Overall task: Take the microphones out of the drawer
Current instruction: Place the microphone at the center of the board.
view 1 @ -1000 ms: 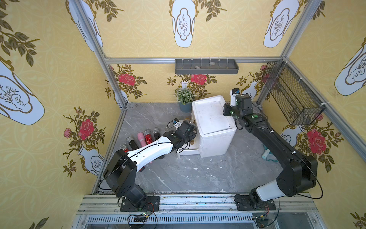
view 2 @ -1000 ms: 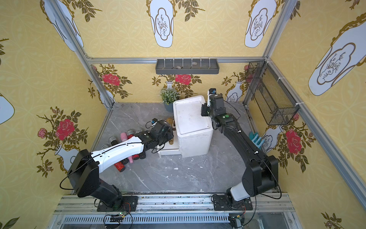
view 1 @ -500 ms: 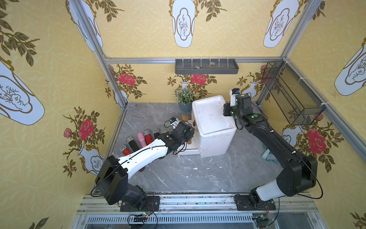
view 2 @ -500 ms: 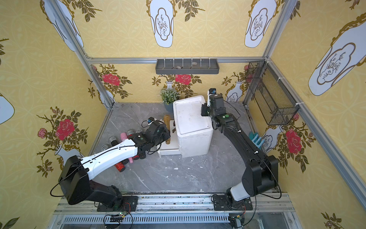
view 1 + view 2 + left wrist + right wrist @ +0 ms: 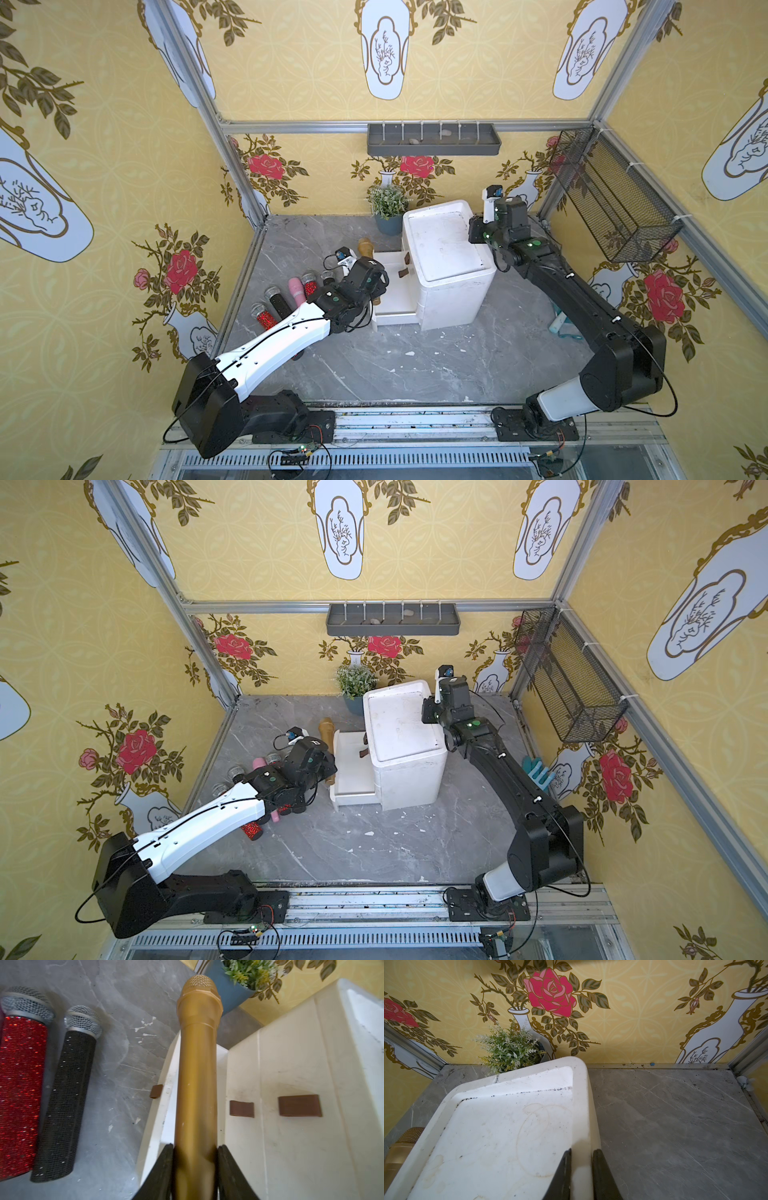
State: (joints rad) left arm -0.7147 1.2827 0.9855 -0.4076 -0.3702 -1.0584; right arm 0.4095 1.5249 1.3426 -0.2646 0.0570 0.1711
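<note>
left tool (image 5: pixel 195 1147): clamped on gold microphone (image 5: pixel 197 1064) near its tail end; mesh head toward the tabletop's back edge | position: held over the front wall of the open drawer (image 5: pixel 395 305) (spare microphones (image 5: pixel 297 291) lie by the left edge) | right tool (image 5: pixel 581 1153): closed; pinching the top rim of white cabinet (image 5: pixel 508 1136)

light: bright, even, diffuse in both top views | shadows: soft, faint on grey bench (image 5: pixel 415 365) | glare: white cabinet (image 5: pixel 500 1138) top nearly washed out; sheen along gold microphone (image 5: pixel 196 1068) | blur: gold microphone's near end and end effector fingers (image 5: pixel 160 1178) soft in left wrist view | distortion: wide-angle bowing at edges
</note>
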